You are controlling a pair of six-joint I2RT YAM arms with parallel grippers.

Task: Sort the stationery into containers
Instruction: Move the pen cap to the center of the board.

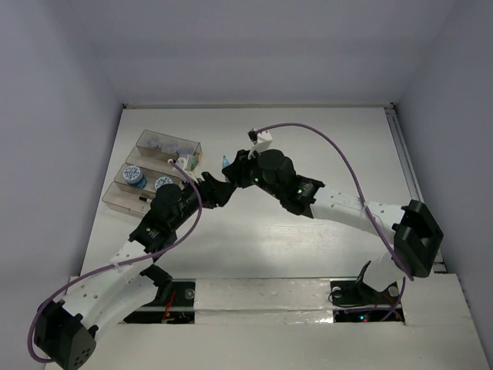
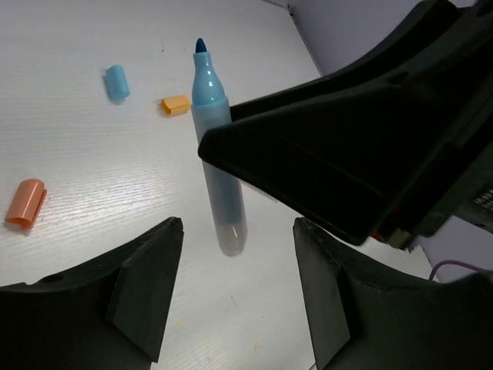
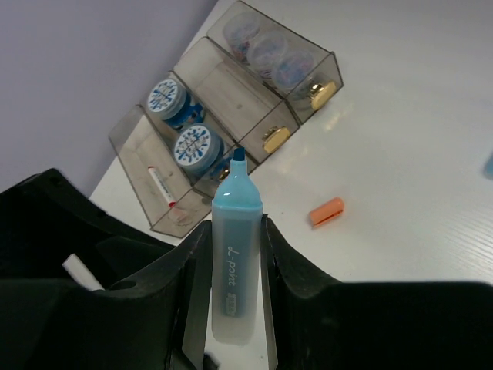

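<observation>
Recorded on the white worktop point(image 1: 308, 231), at its far left, were the containers point(image 3: 223, 81): clear stepped bins, in which blue-topped tubs point(image 3: 192, 142), lilac tubs point(image 3: 268, 52) and one red-capped pen point(image 3: 162, 185) were already lodged. The right tool point(image 3: 236, 270) was found clenched on the barrel of the blue marker point(image 3: 235, 223), which was held off the worktop, uncapped, tip pointing away from the jaws. The left tool point(image 2: 237, 254) was found released, jaws spread either side of the marker's lower end, no contact being seen. The blue marker was judged light, rigid and smooth-walled, hence apt to slip; a mid-barrel hold, clear of the wet tip, was judged best. A loose blue cap point(image 2: 116, 81) and an orange cap point(image 3: 326, 210) were noted lying on the worktop.
</observation>
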